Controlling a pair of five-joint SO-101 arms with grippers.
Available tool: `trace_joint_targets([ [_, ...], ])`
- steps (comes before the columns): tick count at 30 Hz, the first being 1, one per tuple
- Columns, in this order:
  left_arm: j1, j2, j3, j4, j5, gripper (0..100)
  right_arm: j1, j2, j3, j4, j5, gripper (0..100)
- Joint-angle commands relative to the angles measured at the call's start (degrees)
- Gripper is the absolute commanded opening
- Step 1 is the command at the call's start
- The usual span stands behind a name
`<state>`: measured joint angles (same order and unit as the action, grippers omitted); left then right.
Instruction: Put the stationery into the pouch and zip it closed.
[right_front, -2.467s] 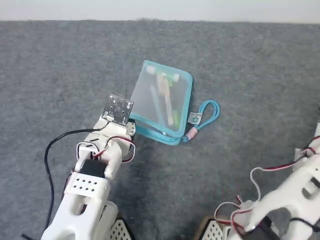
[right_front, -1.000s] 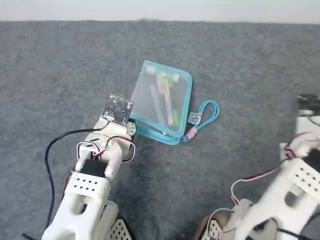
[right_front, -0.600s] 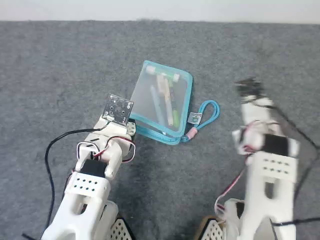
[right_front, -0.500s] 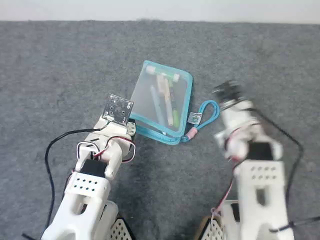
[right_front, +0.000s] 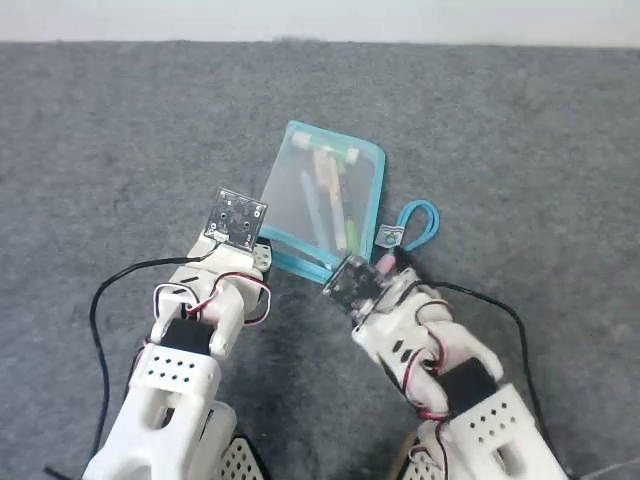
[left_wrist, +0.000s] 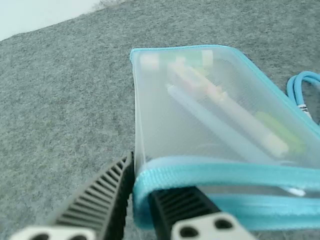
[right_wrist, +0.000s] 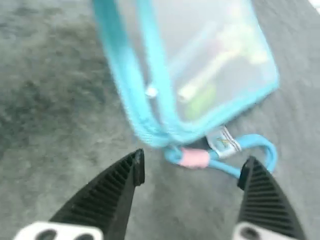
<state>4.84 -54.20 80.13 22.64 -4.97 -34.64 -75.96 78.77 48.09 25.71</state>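
Left claw (left_wrist: 137, 200): at the pouch's near left corner, closed on the pouch's blue zip edge, one ribbed finger on each side of the band. In the high view this claw (right_front: 262, 252) sits under its wrist camera, against the same corner.

Pouch (right_front: 325, 200): a flat, see-through case with blue trim, lying tilted on the grey desk (right_front: 120, 130). The left wrist view (left_wrist: 200, 115) shows the gripped corner raised a little off the desk. It also appears in the right wrist view (right_wrist: 200, 60).

Stationery (right_front: 330, 195): several pens inside the pouch, lying side by side along its length, in pale blue, cream and green (left_wrist: 225, 120); visible through the clear wall (right_wrist: 220, 45).

Label (right_wrist: 223, 142): small and white, at the pouch's near right corner.

Zip pull (right_wrist: 194, 158): pink, just outside the pouch's near right corner, resting on the desk.

Cord (right_front: 420, 222): a blue loop tied to the zip pull, lying on the desk to the right of the pouch (right_wrist: 260, 147).

Right claw (right_wrist: 192, 160): at the pouch's near right corner, fingers spread wide, one on each side of the zip pull, touching nothing.
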Motion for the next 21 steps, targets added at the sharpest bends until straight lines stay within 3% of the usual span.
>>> trace_joint_targets([
  [1,0.0,0.2,-2.6,0.3,0.8,1,-1.8,0.1,0.4,-5.0,1.6,29.4],
  [10,-0.1,0.2,-2.6,0.2,0.8,1,-2.2,10.2,-2.5,-8.6,7.2,28.6],
  [21,-0.1,0.1,-2.6,0.3,0.8,1,-2.0,28.9,-10.4,-19.5,7.8,28.5],
])
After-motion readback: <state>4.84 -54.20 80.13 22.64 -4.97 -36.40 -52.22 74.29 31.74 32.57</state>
